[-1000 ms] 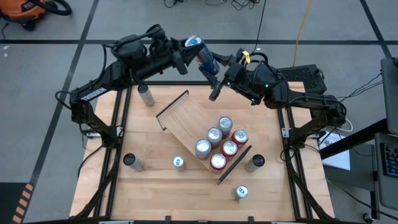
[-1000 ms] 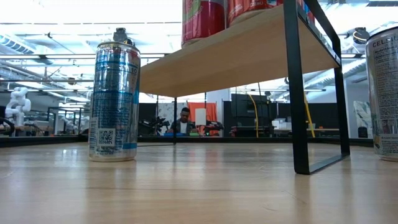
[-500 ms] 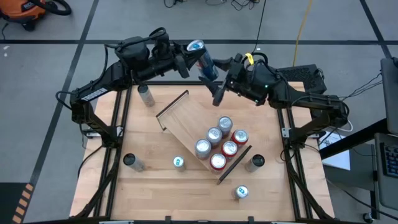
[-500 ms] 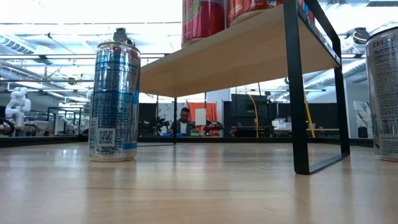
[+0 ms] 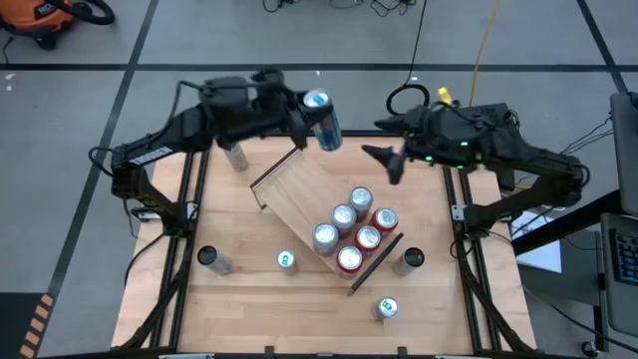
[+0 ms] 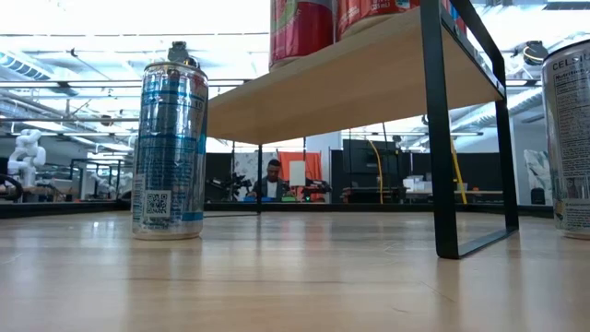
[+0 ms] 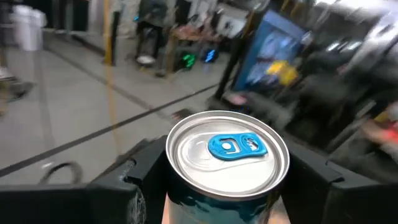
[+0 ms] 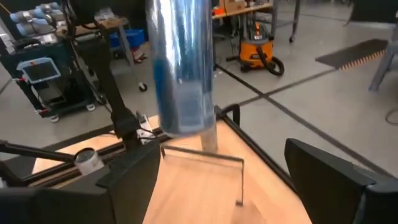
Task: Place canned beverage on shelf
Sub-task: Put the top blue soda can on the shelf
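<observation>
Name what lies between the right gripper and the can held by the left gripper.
Nothing: in the high view the gap between the right gripper and the blue can in the left gripper is empty air.

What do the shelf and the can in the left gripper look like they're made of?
The shelf: light wood board, matte with faint grain, on thin black rails that look like painted metal. The blue can in the left gripper: apparently aluminium, with a shiny silver lid, blue pull tab and glossy printed wall.

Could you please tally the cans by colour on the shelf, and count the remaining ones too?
Red cans on the shelf: 3
Silver cans on the shelf: 3
Loose cans on the tabletop: 5
Blue can in the left claw: 1
Total: 12 cans
</observation>
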Robot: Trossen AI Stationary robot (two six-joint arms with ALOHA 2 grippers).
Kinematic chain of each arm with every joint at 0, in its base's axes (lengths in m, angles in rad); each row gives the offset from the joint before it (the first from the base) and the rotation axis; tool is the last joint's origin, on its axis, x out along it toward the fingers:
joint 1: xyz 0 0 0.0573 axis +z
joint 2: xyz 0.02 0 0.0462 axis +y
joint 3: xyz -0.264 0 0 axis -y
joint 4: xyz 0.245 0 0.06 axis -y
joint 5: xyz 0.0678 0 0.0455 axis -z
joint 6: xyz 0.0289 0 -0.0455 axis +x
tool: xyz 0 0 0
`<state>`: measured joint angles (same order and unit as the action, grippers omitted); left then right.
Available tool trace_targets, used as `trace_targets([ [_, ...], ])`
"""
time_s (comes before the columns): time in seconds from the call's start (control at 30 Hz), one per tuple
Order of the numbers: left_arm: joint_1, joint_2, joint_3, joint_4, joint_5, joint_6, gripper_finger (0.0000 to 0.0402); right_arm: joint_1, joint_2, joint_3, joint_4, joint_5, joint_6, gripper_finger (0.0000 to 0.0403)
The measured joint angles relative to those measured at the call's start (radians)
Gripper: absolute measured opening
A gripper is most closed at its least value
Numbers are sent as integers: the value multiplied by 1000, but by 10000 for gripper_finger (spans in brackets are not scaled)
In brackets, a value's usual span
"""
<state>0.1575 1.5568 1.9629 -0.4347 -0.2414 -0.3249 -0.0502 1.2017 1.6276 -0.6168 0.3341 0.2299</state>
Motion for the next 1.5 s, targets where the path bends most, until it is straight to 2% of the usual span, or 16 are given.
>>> trace_targets([
  [0.17,-43,1,-118,53,-95,44,232,0,-83,0,-117,2,55,322],
  [0.4,-80,-6,-377,282,-137,44,232,0,-140,0,-280,-4,150,322],
  [0.63,-81,-37,-577,385,-157,17,232,0,-135,0,-317,-57,151,322],
  [0.77,-82,-42,-667,519,-152,4,232,0,-124,0,-332,-78,152,322],
  [1.1,-81,-40,-786,561,-133,16,232,0,-115,-1,-339,-78,174,322],
  [1.3,-78,-40,-808,565,-113,46,232,0,-115,-1,-339,-77,178,322],
  [1.5,-79,-40,-809,556,-188,46,232,0,-111,-1,-339,-76,189,322],
])
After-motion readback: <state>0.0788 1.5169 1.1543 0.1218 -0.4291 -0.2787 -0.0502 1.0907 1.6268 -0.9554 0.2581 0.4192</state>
